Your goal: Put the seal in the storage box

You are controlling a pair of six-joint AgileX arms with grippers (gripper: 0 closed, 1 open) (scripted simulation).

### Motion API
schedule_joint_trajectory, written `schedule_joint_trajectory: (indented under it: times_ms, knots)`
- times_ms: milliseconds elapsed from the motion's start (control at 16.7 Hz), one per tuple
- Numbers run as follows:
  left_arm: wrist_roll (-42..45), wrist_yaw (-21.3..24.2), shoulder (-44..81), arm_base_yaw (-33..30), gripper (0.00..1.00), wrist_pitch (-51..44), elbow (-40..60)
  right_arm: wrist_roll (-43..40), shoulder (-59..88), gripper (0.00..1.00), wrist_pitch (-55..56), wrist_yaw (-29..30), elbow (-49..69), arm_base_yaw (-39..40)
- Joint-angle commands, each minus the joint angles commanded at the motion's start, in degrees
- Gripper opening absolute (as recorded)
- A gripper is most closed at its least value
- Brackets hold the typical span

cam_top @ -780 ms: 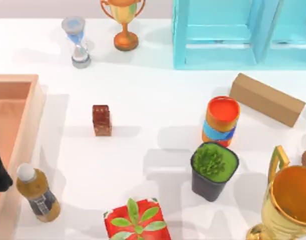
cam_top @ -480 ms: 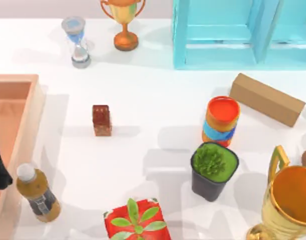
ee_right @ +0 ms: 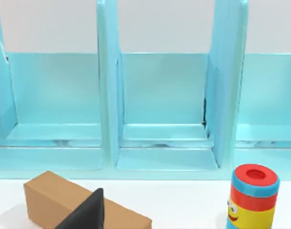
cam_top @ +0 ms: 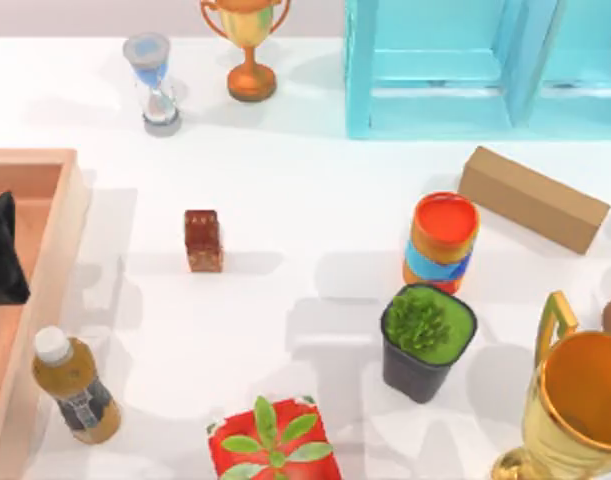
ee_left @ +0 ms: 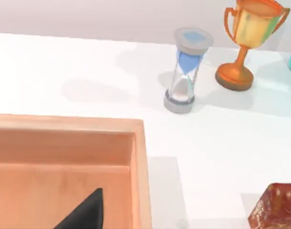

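- The seal [cam_top: 203, 240] stands upright on the tabletop [cam_top: 305, 200], untouched, well apart from the storage box [cam_top: 55, 230].
- My left hand [cam_top: 1, 262] hangs over the box; whether it is apart or together I cannot tell.
- Approach step, probably: next I must reach toward the seal.

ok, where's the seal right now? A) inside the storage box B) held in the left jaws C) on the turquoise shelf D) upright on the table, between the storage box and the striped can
D: the seal stands alone on the white table, right of the storage box and left of the striped can, untouched.
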Motion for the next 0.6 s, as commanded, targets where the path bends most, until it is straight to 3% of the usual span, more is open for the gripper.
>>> schedule_joint_trajectory:
  times_ms: [600]
  knots:
    - [-7.8,-0.9,59.7,-9.0,1.00,-33.4,43.8,0.0,0.0,1.00,0.0,0.0,0.0,0.0]
